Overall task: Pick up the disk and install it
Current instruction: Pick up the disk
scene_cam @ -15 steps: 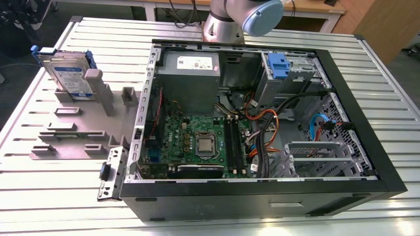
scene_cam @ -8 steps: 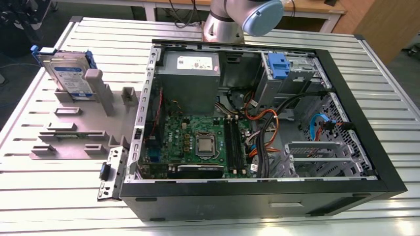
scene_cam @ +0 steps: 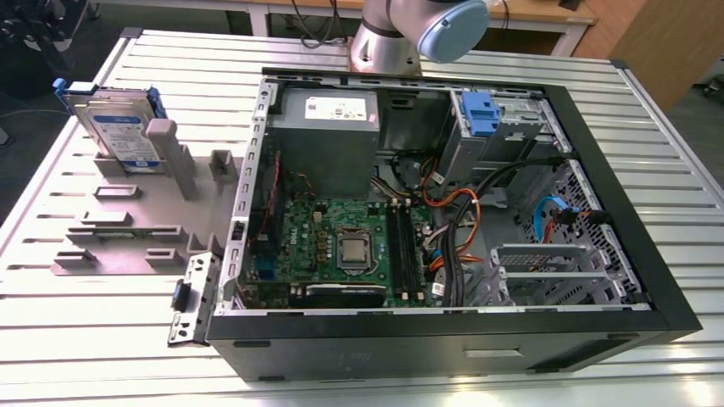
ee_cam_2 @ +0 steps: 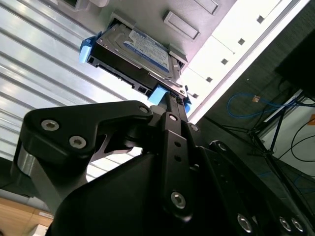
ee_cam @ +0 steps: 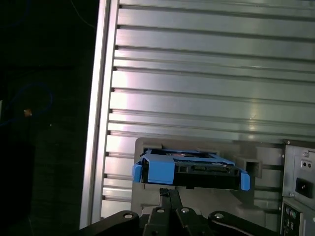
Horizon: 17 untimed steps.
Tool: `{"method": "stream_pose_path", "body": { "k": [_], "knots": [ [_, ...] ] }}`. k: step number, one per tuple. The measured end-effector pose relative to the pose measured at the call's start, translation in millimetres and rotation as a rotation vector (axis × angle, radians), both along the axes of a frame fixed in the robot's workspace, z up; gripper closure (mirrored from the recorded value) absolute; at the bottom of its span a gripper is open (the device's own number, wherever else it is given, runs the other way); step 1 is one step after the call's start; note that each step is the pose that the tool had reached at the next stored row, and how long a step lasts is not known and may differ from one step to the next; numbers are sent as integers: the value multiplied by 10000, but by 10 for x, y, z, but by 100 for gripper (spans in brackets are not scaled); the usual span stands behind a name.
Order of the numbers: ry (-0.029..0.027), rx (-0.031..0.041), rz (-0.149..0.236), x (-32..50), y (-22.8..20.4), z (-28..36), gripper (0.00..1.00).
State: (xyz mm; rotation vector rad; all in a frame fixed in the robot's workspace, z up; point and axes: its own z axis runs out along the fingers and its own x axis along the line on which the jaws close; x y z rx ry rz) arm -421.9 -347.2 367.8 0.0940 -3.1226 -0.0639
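Disk [scene_cam: 114,127], silver with blue carrier frame, stands upright.

No print is coming through clearly enough to read. The disk [scene_cam: 119,127] is standing upright in a grey holder [scene_cam: 136,229] on the desk [scene_cam: 91,339], and it is carrying a blue-and-white label [ee_cam_2: 145,46] on its broad face. In the exterior view and the second wrist view, the label's lines are showing as fine marks and nothing more. Inside the open computer case [scene_cam: 633,246], a white sticker [scene_cam: 336,108] is sitting on the grey metal box [scene_cam: 328,153]. Its rows of dark print are blurring together. The processor [scene_cam: 354,250] on the green board is bearing faint markings, equally unreadable.
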Motion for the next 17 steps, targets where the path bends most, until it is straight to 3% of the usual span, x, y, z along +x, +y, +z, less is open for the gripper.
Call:
{"method": "stream_pose_path", "body": {
  "k": [17],
  "knots": [
    [1,0,733,0,0,0,89]
  ]
}}
